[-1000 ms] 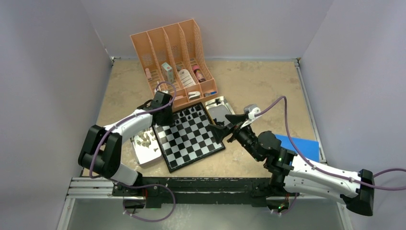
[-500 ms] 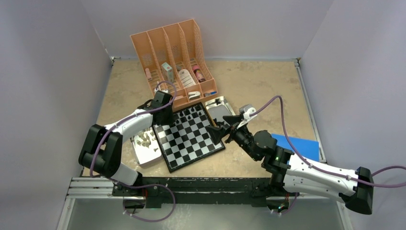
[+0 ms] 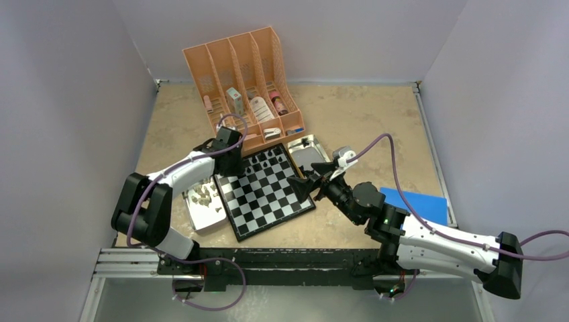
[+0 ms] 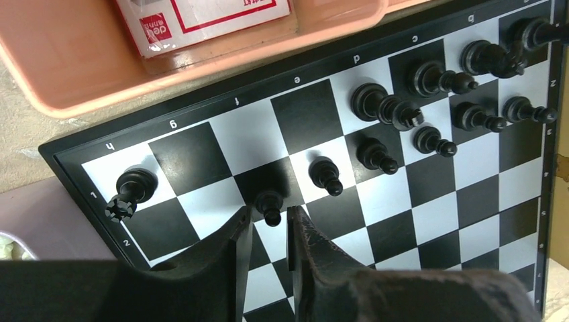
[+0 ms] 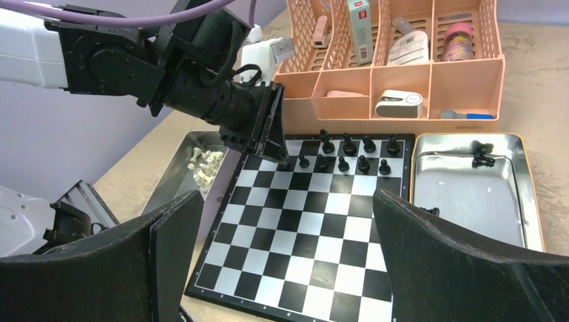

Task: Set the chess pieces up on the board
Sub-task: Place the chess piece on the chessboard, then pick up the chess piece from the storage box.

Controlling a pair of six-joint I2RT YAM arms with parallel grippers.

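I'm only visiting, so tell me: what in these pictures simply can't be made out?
- Top view: black pieces on the board are too small to tell their kinds.
- Left wrist view: the left jaws and the bottom edge hide part of the board.
- Right wrist view: pale pieces in the left tray blur into an uncountable heap; the right jaws cover the board's near right corner.

Organizer wall (image 4: 100, 74) just behind crowded black pieces (image 4: 376, 104)

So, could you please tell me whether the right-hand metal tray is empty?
Not empty: a small cluster of black pieces lies near the metal tray's far edge.
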